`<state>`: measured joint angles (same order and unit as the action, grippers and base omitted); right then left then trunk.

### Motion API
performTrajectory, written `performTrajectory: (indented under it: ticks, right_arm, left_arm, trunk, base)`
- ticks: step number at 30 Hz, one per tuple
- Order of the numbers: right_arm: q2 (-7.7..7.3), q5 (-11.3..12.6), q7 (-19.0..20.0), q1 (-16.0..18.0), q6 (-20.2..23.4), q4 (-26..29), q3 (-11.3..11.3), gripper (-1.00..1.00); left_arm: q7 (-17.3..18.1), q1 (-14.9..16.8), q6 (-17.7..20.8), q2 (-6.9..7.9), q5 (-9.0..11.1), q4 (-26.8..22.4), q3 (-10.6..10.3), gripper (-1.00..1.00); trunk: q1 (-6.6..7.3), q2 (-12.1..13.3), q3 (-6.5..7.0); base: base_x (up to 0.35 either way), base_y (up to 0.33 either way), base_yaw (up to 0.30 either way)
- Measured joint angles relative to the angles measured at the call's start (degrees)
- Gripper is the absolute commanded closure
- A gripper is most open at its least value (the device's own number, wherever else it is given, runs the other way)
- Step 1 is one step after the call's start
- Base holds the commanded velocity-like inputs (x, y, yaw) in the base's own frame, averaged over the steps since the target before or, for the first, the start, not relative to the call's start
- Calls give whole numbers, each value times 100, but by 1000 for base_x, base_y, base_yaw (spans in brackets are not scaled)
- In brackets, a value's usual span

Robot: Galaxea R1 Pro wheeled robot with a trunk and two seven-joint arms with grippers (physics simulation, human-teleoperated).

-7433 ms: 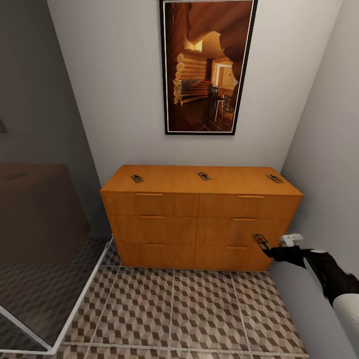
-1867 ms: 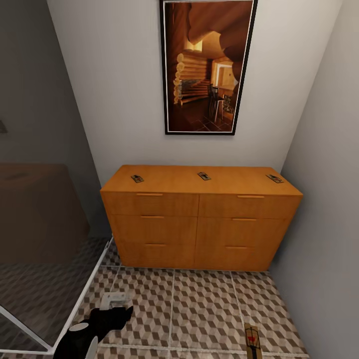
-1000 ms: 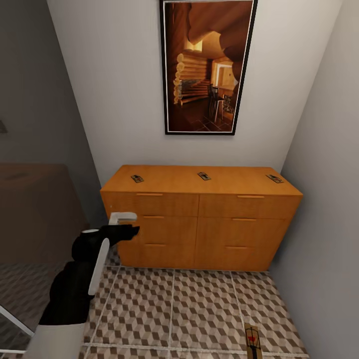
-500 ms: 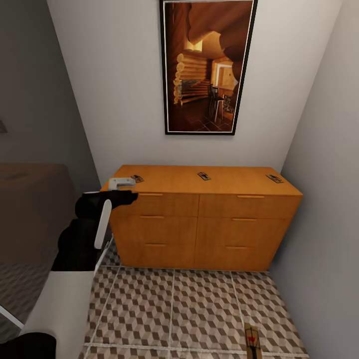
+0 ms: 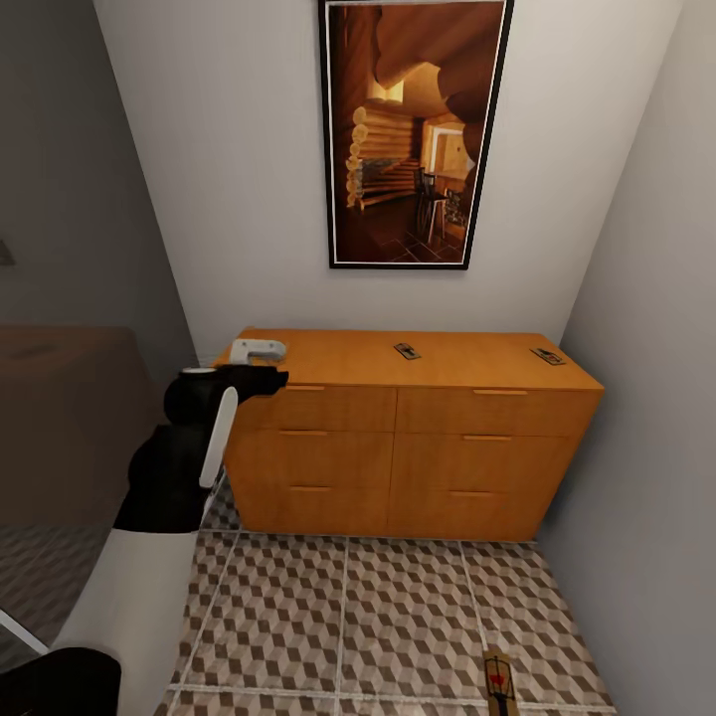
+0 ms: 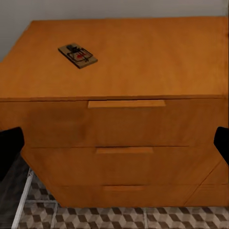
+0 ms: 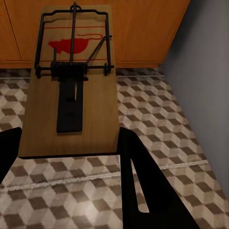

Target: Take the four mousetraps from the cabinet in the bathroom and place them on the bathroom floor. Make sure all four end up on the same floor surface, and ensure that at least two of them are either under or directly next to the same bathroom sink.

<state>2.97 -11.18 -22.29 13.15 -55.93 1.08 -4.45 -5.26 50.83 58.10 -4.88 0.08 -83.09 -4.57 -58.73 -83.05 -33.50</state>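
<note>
— Where were the mousetraps found?
— One mousetrap (image 7: 74, 86) was held between the fingers of the right gripper (image 7: 69, 148), closed on its board above the bathroom floor (image 7: 157, 124). Three were seen on the cabinet (image 5: 398, 438) top: left (image 6: 78, 55), middle (image 5: 406, 351), right (image 5: 547, 356).
— And the left gripper (image 5: 267, 363)?
— It was raised at the cabinet's left front corner, jaws spread wide, nothing gripped.
</note>
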Motion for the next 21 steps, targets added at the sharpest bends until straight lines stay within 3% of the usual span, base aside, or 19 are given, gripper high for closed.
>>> performTrajectory:
  ticks: [5,13,21]
  right_arm:
    - [0,0,3,0,2,0,4,100]
    - [-2,2,5,0,4,0,5,100]
    - [-7,1,3,0,3,0,5,100]
  left_arm:
    - [1,-4,-6,5,0,-219,-169,-100]
    - [1,-7,-7,15,3,-244,-196,-100]
    - [2,-7,-7,15,3,-239,-196,-100]
  trunk:
    - [0,0,0]
    - [0,0,0]
    - [3,0,0]
  base:
    - [0,0,0]
    - [6,0,0]
    - [251,0,0]
